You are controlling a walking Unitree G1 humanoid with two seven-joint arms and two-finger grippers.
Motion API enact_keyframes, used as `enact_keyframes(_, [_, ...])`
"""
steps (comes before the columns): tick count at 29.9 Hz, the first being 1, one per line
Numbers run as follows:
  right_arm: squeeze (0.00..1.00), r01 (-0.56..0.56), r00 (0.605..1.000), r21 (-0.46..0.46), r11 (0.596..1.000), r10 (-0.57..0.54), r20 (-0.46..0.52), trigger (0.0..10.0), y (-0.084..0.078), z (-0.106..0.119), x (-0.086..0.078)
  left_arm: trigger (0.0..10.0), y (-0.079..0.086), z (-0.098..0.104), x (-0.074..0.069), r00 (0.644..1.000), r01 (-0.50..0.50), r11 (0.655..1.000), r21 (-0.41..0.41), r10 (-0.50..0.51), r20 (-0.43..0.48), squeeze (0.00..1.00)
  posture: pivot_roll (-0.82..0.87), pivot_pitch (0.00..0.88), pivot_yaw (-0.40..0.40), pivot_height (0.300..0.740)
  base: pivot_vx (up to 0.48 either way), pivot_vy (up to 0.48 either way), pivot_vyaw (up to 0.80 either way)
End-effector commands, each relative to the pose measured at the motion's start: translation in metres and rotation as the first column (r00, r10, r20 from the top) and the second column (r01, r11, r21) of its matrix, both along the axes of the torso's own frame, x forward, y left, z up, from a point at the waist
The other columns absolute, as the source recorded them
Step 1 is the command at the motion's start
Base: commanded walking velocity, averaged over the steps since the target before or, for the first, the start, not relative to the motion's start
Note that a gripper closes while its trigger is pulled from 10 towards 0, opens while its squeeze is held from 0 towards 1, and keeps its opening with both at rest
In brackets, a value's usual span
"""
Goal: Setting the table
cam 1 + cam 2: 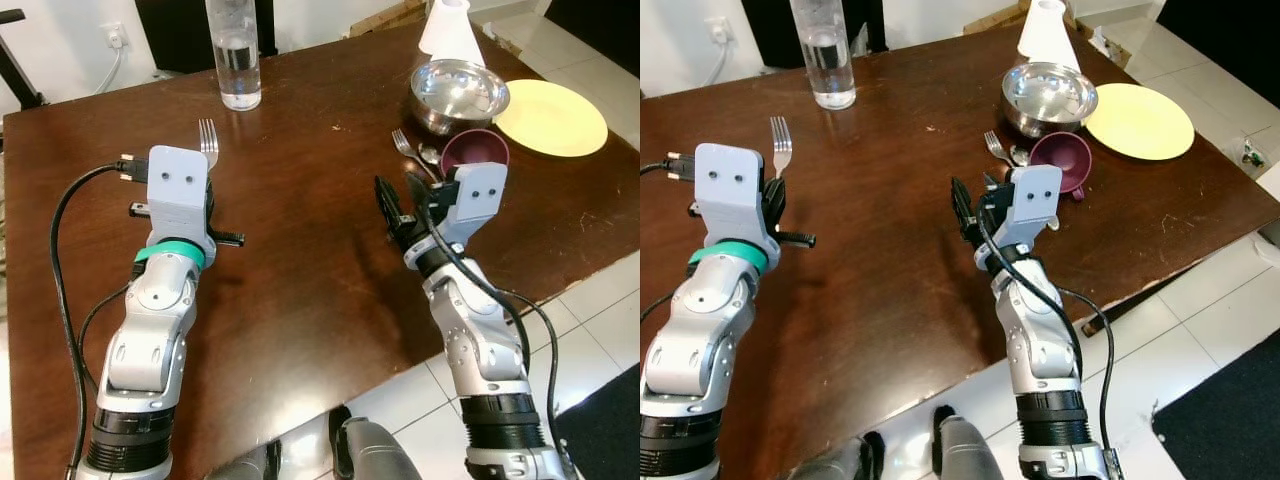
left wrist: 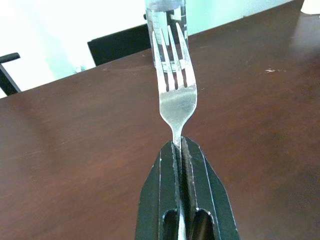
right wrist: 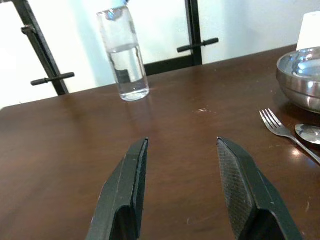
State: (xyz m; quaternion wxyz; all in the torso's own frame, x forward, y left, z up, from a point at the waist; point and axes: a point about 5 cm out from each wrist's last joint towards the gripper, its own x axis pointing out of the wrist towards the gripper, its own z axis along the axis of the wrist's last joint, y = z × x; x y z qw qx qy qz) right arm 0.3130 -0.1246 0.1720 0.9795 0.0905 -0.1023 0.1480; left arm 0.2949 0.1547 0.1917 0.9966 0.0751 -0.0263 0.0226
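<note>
The left end effector (image 2: 181, 150) is clamped on the handle of a fork (image 2: 176, 95), holding it above the dark wooden counter (image 1: 300, 200) with the tines pointing away from the robot toward a clear water bottle (image 1: 234, 50) that stands upright near the far edge. The right end effector (image 3: 182, 165) hovers over the counter with its two black fingers spread apart and nothing between them. Just beyond it, on the robot's right, a second fork (image 1: 410, 150) and a spoon (image 1: 428, 153) lie side by side on the counter, next to a purple cup (image 1: 475, 152) tipped on its side. Behind these sits a steel bowl (image 1: 458, 92), and a yellow plate (image 1: 551, 117) lies just to the right of the bowl. A white cone-shaped object (image 1: 451, 30) stands at the far edge behind the bowl.
</note>
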Motion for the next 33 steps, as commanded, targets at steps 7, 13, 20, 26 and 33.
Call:
enact_keyframes(7, [0.00, -0.008, 1.000, 0.009, 1.000, 0.008, -0.014, 10.0, 0.0007, -0.0028, -0.0011, 10.0, 0.0024, -0.0060, -0.0001, 1.000, -0.008, 1.000, 0.007, 0.008, -0.019, 0.00, -0.09, 0.057, 0.022, 0.740, -0.442, 0.000, 0.00])
enact_keyframes(13, [0.00, -0.008, 1.000, 0.011, 1.000, 0.008, -0.015, 10.0, 0.0004, -0.0028, -0.0016, 10.0, 0.0023, -0.0054, 0.0005, 1.000, -0.006, 1.000, 0.004, 0.006, -0.016, 0.00, -0.09, 0.059, 0.024, 0.740, -0.382, 0.000, 0.00])
enact_keyframes(20, [0.00, -0.007, 1.000, 0.012, 1.000, 0.007, -0.016, 10.0, 0.0001, -0.0032, -0.0016, 10.0, 0.0023, -0.0051, 0.0009, 1.000, -0.006, 1.000, 0.004, 0.006, -0.015, 0.00, -0.09, 0.060, 0.025, 0.740, -0.371, 0.000, 0.00])
enact_keyframes(26, [0.00, -0.007, 1.000, 0.012, 1.000, 0.008, -0.017, 10.0, 0.0002, -0.0032, -0.0014, 10.0, 0.0022, -0.0051, 0.0014, 1.000, -0.005, 1.000, 0.002, 0.005, -0.015, 0.00, -0.09, 0.061, 0.025, 0.740, -0.359, 0.000, 0.00])
enact_keyframes(33, [0.00, -0.008, 1.000, 0.015, 1.000, 0.008, -0.018, 10.0, 0.0005, -0.0033, -0.0016, 10.0, 0.0021, -0.0054, 0.0017, 1.000, -0.004, 1.000, 0.002, 0.004, -0.016, 0.00, -0.09, 0.062, 0.028, 0.740, -0.353, 0.000, 0.00])
